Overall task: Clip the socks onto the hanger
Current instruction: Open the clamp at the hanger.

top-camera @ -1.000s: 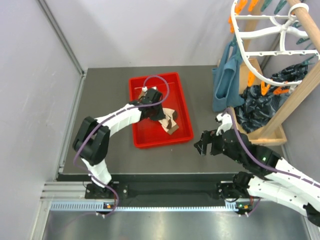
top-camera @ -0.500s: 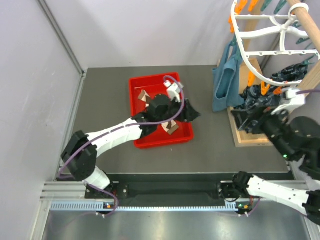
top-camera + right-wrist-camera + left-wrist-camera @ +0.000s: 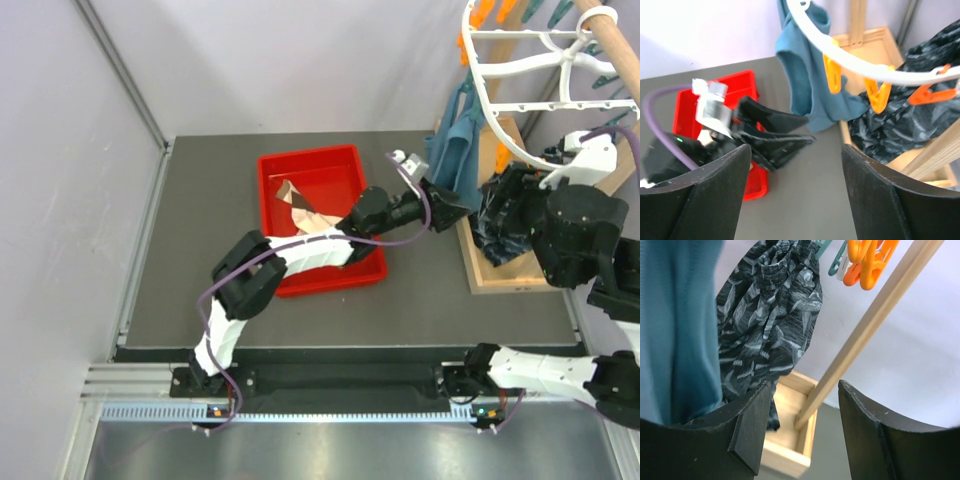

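Observation:
Beige socks (image 3: 300,201) with brown patches lie in a red tray (image 3: 320,160), partly hidden under my left arm. The white round hanger (image 3: 540,92) with orange pegs (image 3: 529,177) hangs at the top right. My left gripper (image 3: 450,205) reaches right beside the teal cloth (image 3: 452,150). In the left wrist view the left gripper (image 3: 805,390) is open and empty. My right gripper (image 3: 504,204) is raised below the hanger rim (image 3: 865,62); in its own view the right gripper (image 3: 796,150) is open and empty and faces the left fingers (image 3: 775,132).
A slanted wooden pole (image 3: 875,320) rises from a wooden box base (image 3: 520,270) at the right. Dark patterned fabric (image 3: 770,315) and the teal cloth hang over it. Grey walls close in the left and back sides.
My left gripper opened over the tray and swung right to the teal cloth with nothing in it. My right arm rose to beside the hanger.

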Robot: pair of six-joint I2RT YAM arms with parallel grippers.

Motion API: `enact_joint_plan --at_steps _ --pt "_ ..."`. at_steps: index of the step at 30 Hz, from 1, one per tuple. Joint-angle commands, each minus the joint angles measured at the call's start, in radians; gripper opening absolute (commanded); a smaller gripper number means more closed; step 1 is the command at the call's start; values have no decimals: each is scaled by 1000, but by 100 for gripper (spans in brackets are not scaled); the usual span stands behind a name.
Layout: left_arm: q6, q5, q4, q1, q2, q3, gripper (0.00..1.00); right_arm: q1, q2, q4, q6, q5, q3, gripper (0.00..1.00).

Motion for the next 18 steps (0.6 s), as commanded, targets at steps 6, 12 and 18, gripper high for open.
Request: enact_joint_plan --at_steps 6,12,18 --pt "136 -132 94 -76 64 199 61 -168 94 -12 -117 -14 148 69" --pt "252 -264 54 -121 86 258 59 -325 100 -5 -45 -142 78 63" --pt "295 -360 30 -125 135 327 57 -328 83 20 16 -100 43 63"
